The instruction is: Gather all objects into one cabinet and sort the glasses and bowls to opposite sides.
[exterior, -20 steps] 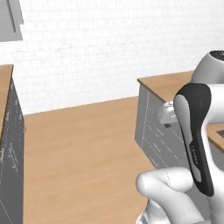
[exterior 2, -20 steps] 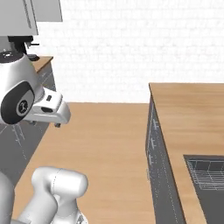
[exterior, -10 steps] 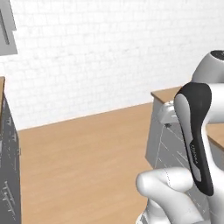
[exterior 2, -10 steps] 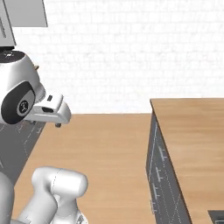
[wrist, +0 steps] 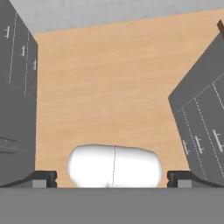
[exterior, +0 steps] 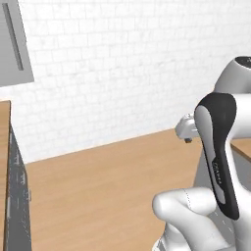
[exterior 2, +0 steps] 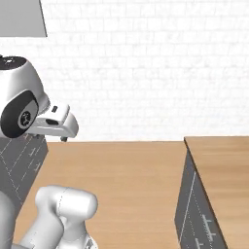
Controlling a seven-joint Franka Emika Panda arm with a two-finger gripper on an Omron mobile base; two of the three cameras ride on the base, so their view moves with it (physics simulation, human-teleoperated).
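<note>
A grey door of the wall cabinet [exterior: 14, 41], with a long bar handle, hangs at the upper left of the left base view. Its corner [exterior 2: 22, 17] also shows in the right base view. My gripper [wrist: 111, 178] is open, its two dark fingertips [wrist: 43, 178] wide apart with nothing between them. It points down at bare wooden floor. The hand [exterior 2: 58, 124] sticks out from the raised arm, well above the floor between the counters. The glasses and bowls are out of view.
A wood-topped counter with grey fronts [exterior 2: 214, 170] runs along the right. Another counter [exterior: 12, 166] stands at the left edge. Grey cabinet fronts [wrist: 17, 87] flank the floor below the hand. A white brick wall [exterior: 122, 63] stands ahead across open floor.
The whole picture has shifted, so the base has driven toward the brick wall. The sink and the counters slid out to the edges. The arm keeps its pose and the gripper stays open.
</note>
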